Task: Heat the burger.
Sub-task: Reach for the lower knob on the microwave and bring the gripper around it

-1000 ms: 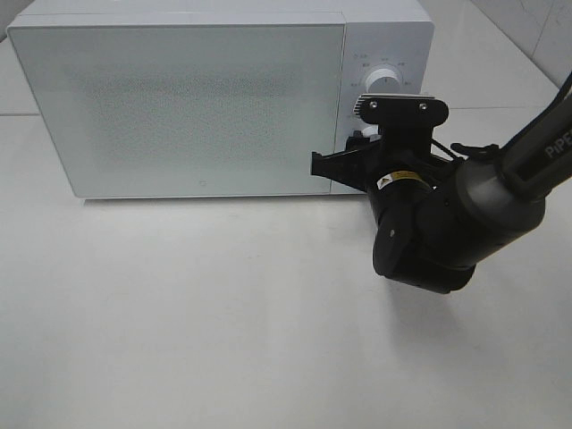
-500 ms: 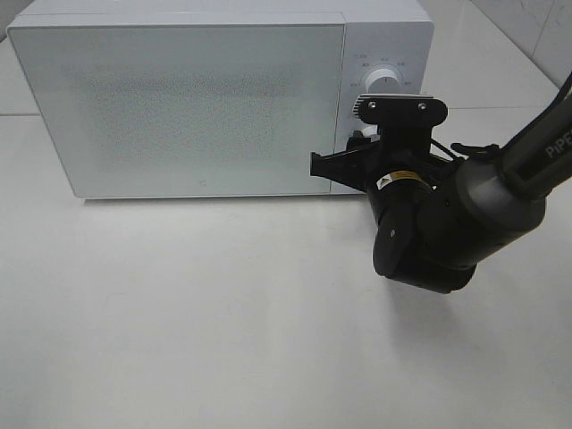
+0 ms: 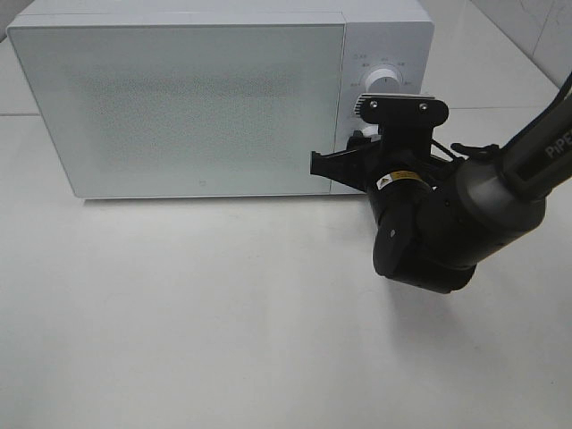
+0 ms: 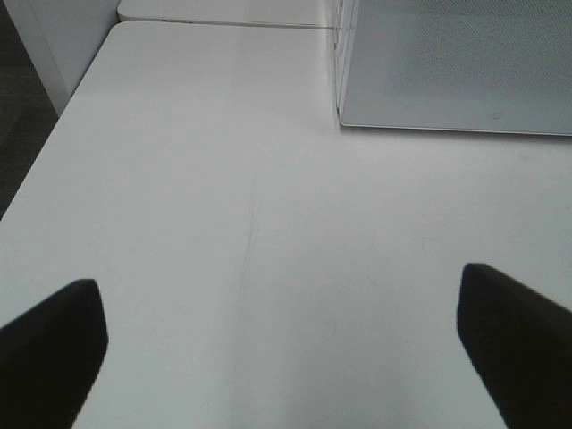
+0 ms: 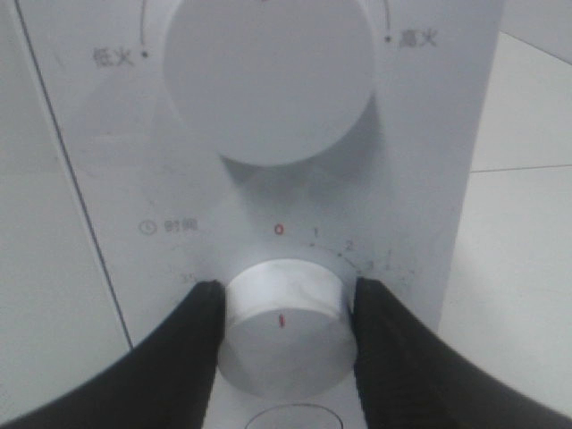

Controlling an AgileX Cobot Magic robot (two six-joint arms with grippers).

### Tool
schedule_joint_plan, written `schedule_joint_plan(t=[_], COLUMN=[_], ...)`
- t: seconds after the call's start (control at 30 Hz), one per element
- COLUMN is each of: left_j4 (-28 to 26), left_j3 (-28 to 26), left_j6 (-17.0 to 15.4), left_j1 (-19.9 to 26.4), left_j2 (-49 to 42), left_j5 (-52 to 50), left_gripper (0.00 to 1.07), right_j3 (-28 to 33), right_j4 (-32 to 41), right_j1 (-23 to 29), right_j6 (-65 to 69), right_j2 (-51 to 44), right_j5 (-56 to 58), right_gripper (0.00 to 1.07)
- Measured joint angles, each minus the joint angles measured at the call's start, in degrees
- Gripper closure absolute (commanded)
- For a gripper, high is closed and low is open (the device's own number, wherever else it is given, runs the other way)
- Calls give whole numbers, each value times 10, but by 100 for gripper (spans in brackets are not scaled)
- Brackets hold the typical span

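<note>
The right gripper [image 5: 284,308] clamps the lower knob [image 5: 286,335] of the microwave [image 3: 188,107] — red mark at 0 — while the left gripper [image 4: 281,349] hangs spread over the surface [image 4: 223,179] beside it, the burger out of sight.

In the high view, the dark right arm [image 3: 523,156] enters from the right edge of the frame and slants down-left to a bulky rounded wrist housing [image 3: 429,237] at centre right. Its tool end points up and to the left. In the right wrist view, the right gripper [image 5: 284,308] fills the bottom of the frame, its two black fingers [image 5: 183,357] pressed against both sides of a white timer knob [image 5: 281,331]. In the left wrist view, the left gripper [image 4: 281,344] hangs with its dark fingertips [image 4: 49,344] spread far apart in the lower corners, gripping nothing.
</note>
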Motion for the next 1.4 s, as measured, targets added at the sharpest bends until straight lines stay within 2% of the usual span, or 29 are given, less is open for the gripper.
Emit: schedule_joint_plan(t=[0.37, 0.77, 1.4], left_j4=[0, 0, 0], left_j3=[0, 0, 0], left_j6=[0, 0, 0], left_j1=[0, 0, 0], left_j2=[0, 0, 0], left_j5=[0, 0, 0], left_gripper=[7, 7, 7], right_j3=[1, 11, 15], right_j4=[-17, -56, -72], right_j1=[-1, -9, -12], right_j6=[109, 349, 536], right_j2=[0, 1, 3], right_j5=[0, -6, -9], right_gripper=[107, 107, 106])
